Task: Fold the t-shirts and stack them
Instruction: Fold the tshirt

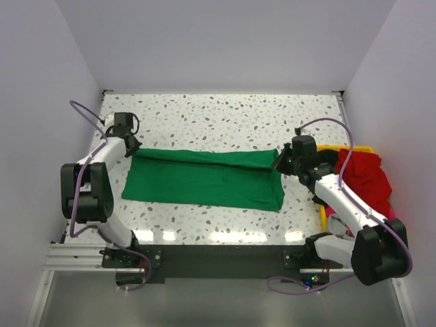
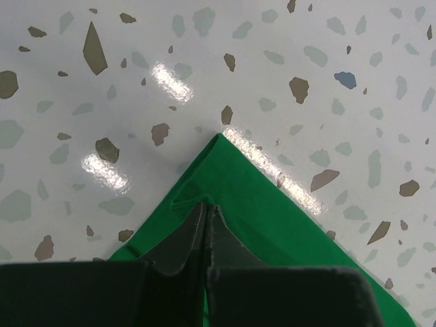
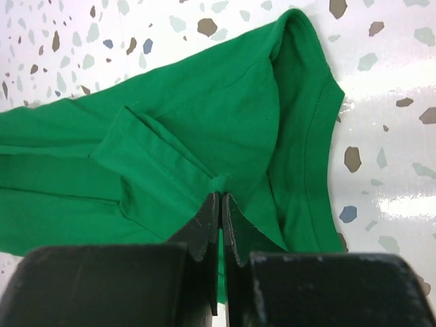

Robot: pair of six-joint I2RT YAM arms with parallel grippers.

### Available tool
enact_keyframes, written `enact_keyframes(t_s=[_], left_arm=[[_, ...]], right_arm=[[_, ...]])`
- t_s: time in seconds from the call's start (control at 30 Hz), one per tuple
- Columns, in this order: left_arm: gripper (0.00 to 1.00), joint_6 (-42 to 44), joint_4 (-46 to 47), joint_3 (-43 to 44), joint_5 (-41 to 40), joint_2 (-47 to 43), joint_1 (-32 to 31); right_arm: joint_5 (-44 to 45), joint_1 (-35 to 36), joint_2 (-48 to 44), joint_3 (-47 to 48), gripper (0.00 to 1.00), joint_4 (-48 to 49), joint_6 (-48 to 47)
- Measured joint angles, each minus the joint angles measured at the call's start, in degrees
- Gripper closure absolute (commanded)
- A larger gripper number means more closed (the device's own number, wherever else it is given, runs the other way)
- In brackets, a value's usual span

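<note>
The speckled table (image 1: 218,112) carries the green shirt (image 1: 204,182), laid across its middle as a long band with one lengthwise fold in it. To the right, the yellow bin (image 1: 355,148) holds a red shirt (image 1: 364,176). The left gripper (image 2: 206,212) is pinched on the band's far left corner, and the right gripper (image 3: 221,201) is pinched on cloth beside the collar. For a clean fold, both ends should lift together, level and taut, so the edge lands straight. Whether the left fingers hold every layer is hard to tell.
</note>
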Motion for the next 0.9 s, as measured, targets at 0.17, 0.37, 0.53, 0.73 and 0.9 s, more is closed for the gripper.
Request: enact_keyframes(t_s=[0.17,0.37,0.53,0.73,0.9], left_arm=[[1.00,-0.4,0.1,-1.9,-0.3,-2.0,0.0],[1.00,-1.7,0.3,-5.7,-0.3,-3.9,0.2],[1.00,-2.9,0.2,-7.7,-0.3,-5.0,0.6],[1.00,-3.0,0.5,-9.1,-0.3,-6.4,1.3],[1.00,-3.0,0.6,-9.7,-0.3,-7.2,1.9]], right_arm=[[-0.3,0.4,-1.0,-1.6,1.00,-0.7,0.0],[-0.3,0.7,-1.7,-2.3,1.00,-1.4,0.0],[-0.3,0.7,-2.2,-3.7,1.00,-1.5,0.0],[-0.8,0.7,-2.6,-5.3,1.00,-1.8,0.0],[-1.9,0.8,-3.0,-5.9,1.00,-1.9,0.0]])
